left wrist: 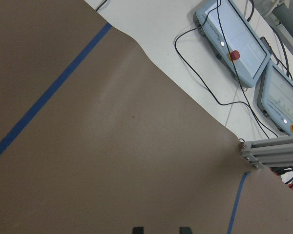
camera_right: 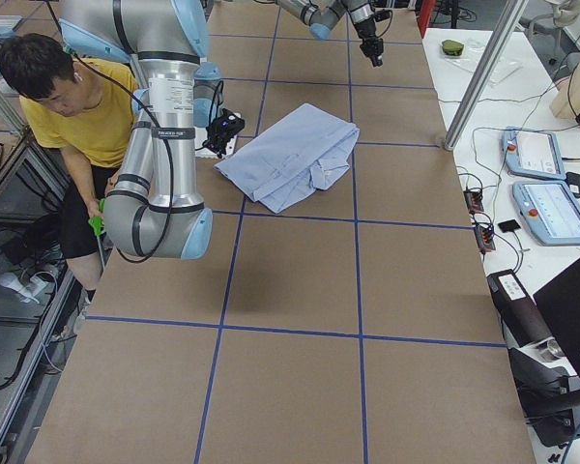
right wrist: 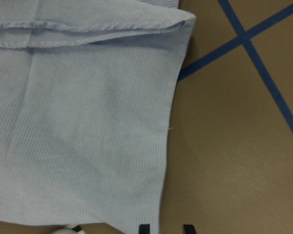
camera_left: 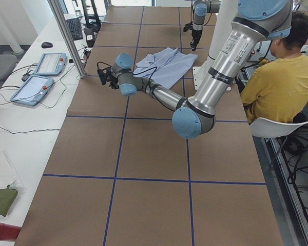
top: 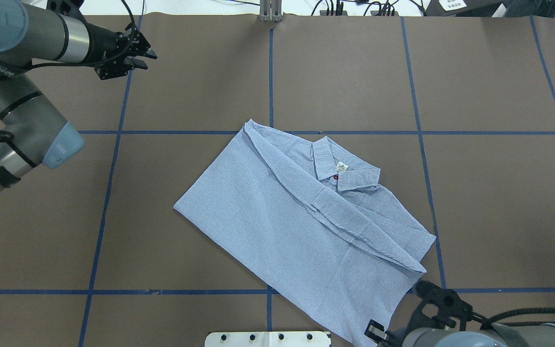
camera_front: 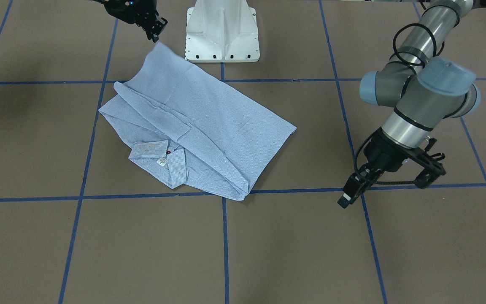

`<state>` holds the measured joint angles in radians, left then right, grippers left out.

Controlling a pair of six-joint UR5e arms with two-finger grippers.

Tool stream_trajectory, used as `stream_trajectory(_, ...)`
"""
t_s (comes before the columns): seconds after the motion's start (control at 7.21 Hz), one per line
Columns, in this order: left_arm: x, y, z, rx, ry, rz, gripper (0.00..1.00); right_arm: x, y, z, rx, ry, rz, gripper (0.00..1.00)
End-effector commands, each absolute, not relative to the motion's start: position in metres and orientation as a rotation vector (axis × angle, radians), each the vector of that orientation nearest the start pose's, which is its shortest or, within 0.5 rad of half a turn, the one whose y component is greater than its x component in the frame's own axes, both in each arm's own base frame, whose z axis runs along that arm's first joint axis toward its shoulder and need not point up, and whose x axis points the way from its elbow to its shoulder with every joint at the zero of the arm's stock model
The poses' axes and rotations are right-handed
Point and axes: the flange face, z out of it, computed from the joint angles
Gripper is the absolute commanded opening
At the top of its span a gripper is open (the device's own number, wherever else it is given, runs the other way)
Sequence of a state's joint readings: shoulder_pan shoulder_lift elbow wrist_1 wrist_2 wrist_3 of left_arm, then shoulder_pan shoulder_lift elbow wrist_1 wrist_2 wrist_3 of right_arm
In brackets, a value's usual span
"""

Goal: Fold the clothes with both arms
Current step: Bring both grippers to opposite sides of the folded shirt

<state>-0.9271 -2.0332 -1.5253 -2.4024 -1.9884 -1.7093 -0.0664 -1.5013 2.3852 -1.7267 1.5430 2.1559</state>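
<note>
The light blue striped shirt (top: 306, 221) lies partly folded and diagonal on the brown table (top: 475, 193), collar and white neck label (top: 341, 167) facing up; it also shows in the front-facing view (camera_front: 201, 126). My right gripper (top: 377, 332) is open at the shirt's hem corner close to the pedestal. In the right wrist view one fingertip (right wrist: 144, 228) is over the cloth (right wrist: 88, 136) and the other over bare table, with the hem edge between them. My left gripper (top: 140, 57) is open and empty, far from the shirt above bare table (left wrist: 112, 146).
The white pedestal base (camera_front: 222, 31) stands at the table's robot side, next to the shirt's corner. Blue tape lines (top: 271, 86) grid the table. A person in yellow (camera_right: 77, 106) sits beside the table. Teach pendants (left wrist: 229, 41) and an aluminium post (left wrist: 273, 148) lie past the far edge.
</note>
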Motion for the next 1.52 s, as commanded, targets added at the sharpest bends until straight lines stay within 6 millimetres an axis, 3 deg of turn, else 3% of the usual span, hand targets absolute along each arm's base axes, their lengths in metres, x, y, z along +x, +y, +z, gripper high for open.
stream_trajectory(0.0, 0.341, -0.509, 0.324, 0.055, 1.331, -0.584, 0.58, -0.417, -0.107, 0.298, -0.169, -0.695, 0.509, 1.0)
stream_trajectory(0.14, 0.354, -0.485, 0.335, 0.019, 1.318, -0.583, 0.61, -0.406, -0.146, 0.29, -0.123, -0.732, 0.601, 1.0)
stream_trajectory(0.28, 0.377, -0.458, 0.354, 0.024, 1.282, -0.586, 0.64, -0.397, -0.192, 0.267, -0.093, -0.798, 0.696, 1.0)
stream_trajectory(0.55, 0.445, -0.405, 0.367, -0.038, 1.219, -0.642, 0.66, -0.396, -0.284, 0.233, 0.027, -0.865, 0.738, 1.0)
stream_trajectory(0.69, 0.471, -0.384, 0.368, -0.041, 1.189, -0.657, 0.66, -0.403, -0.324, 0.244, 0.071, -0.82, 0.774, 1.0)
stream_trajectory(0.83, 0.483, -0.376, 0.365, -0.059, 1.171, -0.653, 0.66, -0.403, -0.349, 0.249, 0.107, -0.806, 0.771, 1.0)
stream_trajectory(0.97, 0.49, -0.376, 0.361, -0.06, 1.155, -0.654, 0.66, -0.414, -0.356, 0.264, 0.108, -0.777, 0.766, 1.0)
stream_trajectory(1.25, 0.495, -0.376, 0.359, -0.063, 1.133, -0.656, 0.66, -0.415, -0.357, 0.264, 0.107, -0.776, 0.768, 1.0)
stream_trajectory(1.39, 0.495, -0.376, 0.36, -0.062, 1.127, -0.656, 0.65, -0.422, -0.36, 0.274, 0.105, -0.751, 0.771, 1.0)
